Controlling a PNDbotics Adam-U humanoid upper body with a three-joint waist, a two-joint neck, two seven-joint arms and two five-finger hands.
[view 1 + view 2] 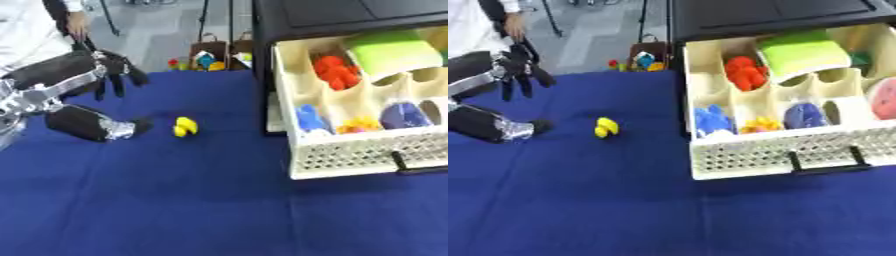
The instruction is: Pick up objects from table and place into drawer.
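Our left hand [116, 70] hangs above the far left part of the table with its dark fingers [102, 89] pointing down, straight and relaxed, grasping nothing. Below them is the same hand's black thumb with a silver band, and its dark tip [140, 124] is held above the blue cloth [201, 200].

Just beside that tip, a little to the right, we see the small yellow object [185, 126] lying alone on the cloth, not touching the hand. It sits between the thumb's tip and the open drawer [776, 157], apart from the drawer's left wall.

The cream drawer stands pulled out from a black cabinet [763, 17], with a perforated front and a black handle [826, 162]. Its compartments already hold things: a red object [744, 72], a lime-green block [802, 54] resting tilted across the dividers, a blue object [710, 119], a yellow-orange piece [761, 124], a purple-blue object [802, 115] and something pink [883, 100] at the right edge.
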